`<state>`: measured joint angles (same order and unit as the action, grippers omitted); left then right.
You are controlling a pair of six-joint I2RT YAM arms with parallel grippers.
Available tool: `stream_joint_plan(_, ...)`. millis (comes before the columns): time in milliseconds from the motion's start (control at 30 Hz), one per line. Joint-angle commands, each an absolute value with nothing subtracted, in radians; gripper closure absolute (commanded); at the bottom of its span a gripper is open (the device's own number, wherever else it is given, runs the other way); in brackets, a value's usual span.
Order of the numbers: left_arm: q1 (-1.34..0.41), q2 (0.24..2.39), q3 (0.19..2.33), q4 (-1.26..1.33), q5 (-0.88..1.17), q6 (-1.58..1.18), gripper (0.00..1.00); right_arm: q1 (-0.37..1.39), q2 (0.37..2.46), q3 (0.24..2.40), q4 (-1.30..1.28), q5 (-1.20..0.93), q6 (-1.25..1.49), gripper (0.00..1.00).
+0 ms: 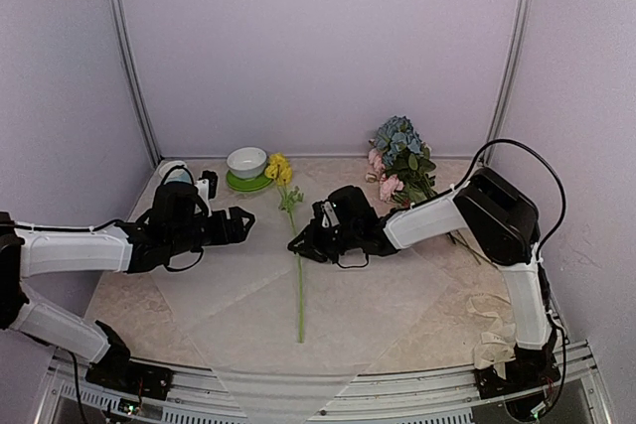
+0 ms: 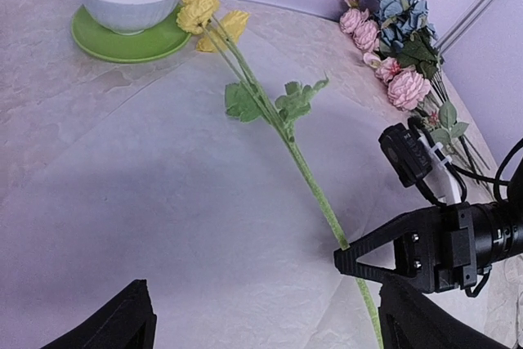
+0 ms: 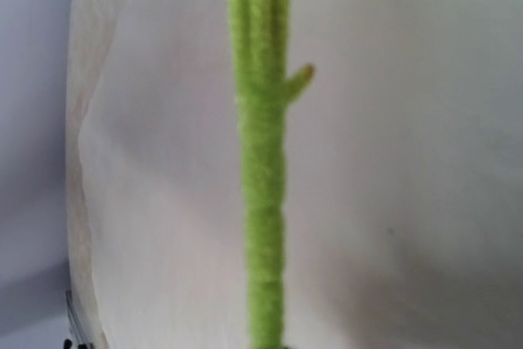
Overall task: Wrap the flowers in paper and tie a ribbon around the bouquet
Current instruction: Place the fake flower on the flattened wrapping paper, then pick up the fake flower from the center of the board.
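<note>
My right tool (image 1: 306,243) is slightly open around the stalk of one yellow stem (image 1: 300,295), about midway along it. The three yellow blooms lie beyond the tool and the stalk's bare end lies on the near side. My left tool (image 1: 243,224) hangs to its left with jaws wide apart, holding nothing. Under both lies one sheet of paper (image 1: 248,295), spread flat on the table (image 1: 129,305). Beyond and to the right of my right tool, one bunch of flowers (image 1: 399,158), blue and pink, lies by the back wall. Beyond my left tool stands one white bowl (image 1: 246,160) on one green saucer (image 1: 248,184), just beside the yellow blooms. One ribbon (image 1: 492,340) lies crumpled near my right arm's base. Walls close three sides.
</note>
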<state>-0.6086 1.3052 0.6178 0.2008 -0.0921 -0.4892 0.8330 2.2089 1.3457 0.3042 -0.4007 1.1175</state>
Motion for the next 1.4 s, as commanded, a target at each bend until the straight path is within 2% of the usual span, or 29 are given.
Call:
stream_joint_plan(0, -0.589, 1.299, 0.612, 0.189, -0.110, -0.468, 0.07, 0.835, 2.183, 1.333, 0.286, -0.405, 1.136, 0.67)
stream_joint_plan(167, -0.580, 1.299, 0.623, 0.175, -0.117, -0.450, 0.07, 0.833, 2.009, 1.249, 0.232, -0.239, 1.025, 0.37)
stream_joint_plan(233, -0.579, 1.304, 0.630, 0.169, -0.125, -0.439, 0.07, 0.825, 1.910, 1.237, 0.185, -0.170, 0.895, 0.19)
stream_joint_plan(300, -0.580, 1.314, 0.640, 0.160, -0.131, -0.434, 0.07, 0.801, 1.837, 1.247, 0.105, -0.110, 0.752, 0.10)
stream_joint_plan(367, -0.577, 1.325, 0.650, 0.152, -0.135, -0.428, 0.07, 0.740, 1.783, 1.271, -0.022, -0.065, 0.604, 0.12)
stream_joint_plan(400, -0.578, 1.329, 0.654, 0.149, -0.137, -0.427, 0.07, 0.697, 1.760, 1.285, -0.098, -0.028, 0.543, 0.17)
stream_joint_plan(533, -0.578, 1.345, 0.666, 0.150, -0.137, -0.420, 0.07, 0.483, 1.665, 1.239, -0.320, 0.062, 0.391, 0.47)
stream_joint_plan(600, -0.578, 1.354, 0.673, 0.149, -0.139, -0.415, 0.07, 0.376, 1.646, 1.219, -0.365, 0.052, 0.332, 0.55)
stream_joint_plan(667, -0.579, 1.370, 0.685, 0.146, -0.140, -0.410, 0.07, 0.277, 1.665, 1.236, -0.401, -0.045, 0.275, 0.56)
stream_joint_plan(733, -0.579, 1.392, 0.701, 0.137, -0.137, -0.407, 0.07, 0.207, 1.716, 1.290, -0.424, -0.167, 0.203, 0.53)
stream_joint_plan(867, -0.580, 1.425, 0.732, 0.118, -0.132, -0.404, 0.07, 0.182, 1.849, 1.428, -0.479, -0.205, 0.067, 0.33)
stream_joint_plan(933, -0.583, 1.432, 0.741, 0.112, -0.134, -0.407, 0.07, 0.171, 1.905, 1.475, -0.482, -0.184, 0.033, 0.31)
stream_joint_plan(967, -0.583, 1.434, 0.743, 0.112, -0.136, -0.409, 0.06, 0.163, 1.935, 1.499, -0.484, -0.177, 0.028, 0.33)
stream_joint_plan(1033, -0.584, 1.437, 0.745, 0.112, -0.139, -0.410, 0.06, 0.157, 1.998, 1.547, -0.497, -0.140, 0.022, 0.49)
stream_joint_plan(1200, -0.585, 1.457, 0.767, 0.097, -0.147, -0.402, 0.06, 0.156, 2.115, 1.647, -0.520, -0.122, -0.017, 0.50)
stream_joint_plan(1367, -0.585, 1.500, 0.801, 0.089, -0.139, -0.397, 0.06, 0.154, 2.202, 1.727, -0.546, -0.130, -0.012, 0.56)
